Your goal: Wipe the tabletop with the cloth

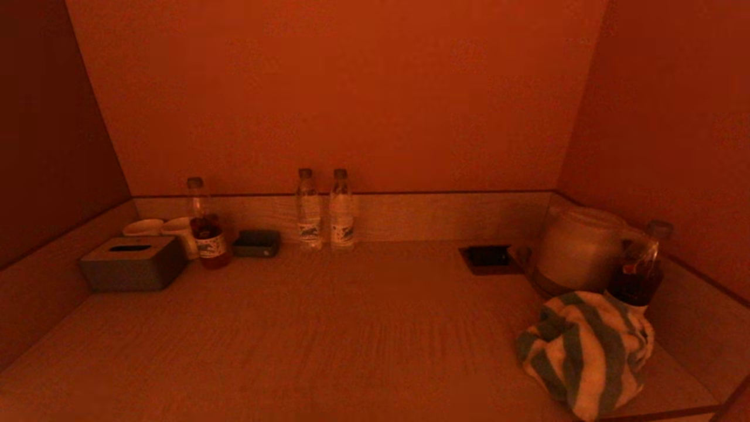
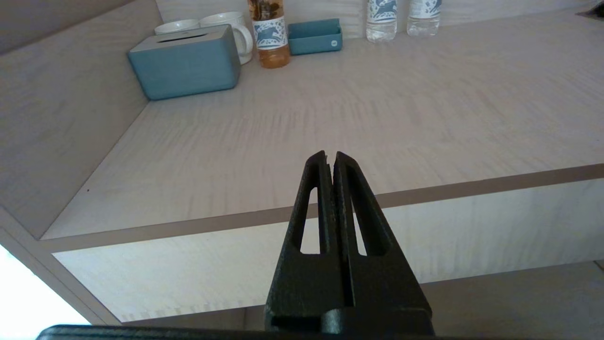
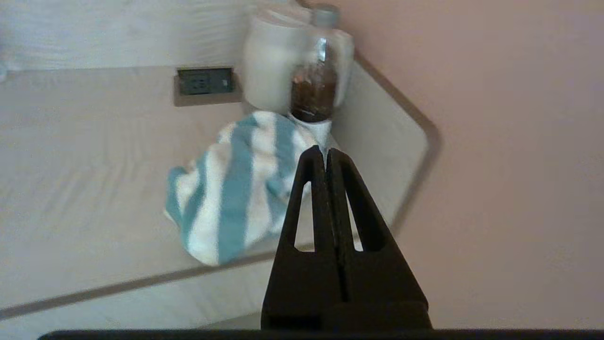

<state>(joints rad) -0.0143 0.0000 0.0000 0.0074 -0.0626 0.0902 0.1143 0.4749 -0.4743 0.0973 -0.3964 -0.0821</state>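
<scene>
Both pincers, right [image 3: 326, 156] and left [image 2: 329, 158], hang pressed together off the desk's [image 1: 351, 328] front edge, while the cloth [image 1: 586, 349] lies bunched at its right front corner against a bottle [image 1: 636, 275], which a careless grab could topple.

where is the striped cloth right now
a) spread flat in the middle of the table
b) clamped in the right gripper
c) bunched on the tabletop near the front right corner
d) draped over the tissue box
c: the striped cloth lies crumpled on the tabletop by its front right edge, just in front of the dark bottle, while the right gripper is shut on nothing, off the table edge.
</scene>
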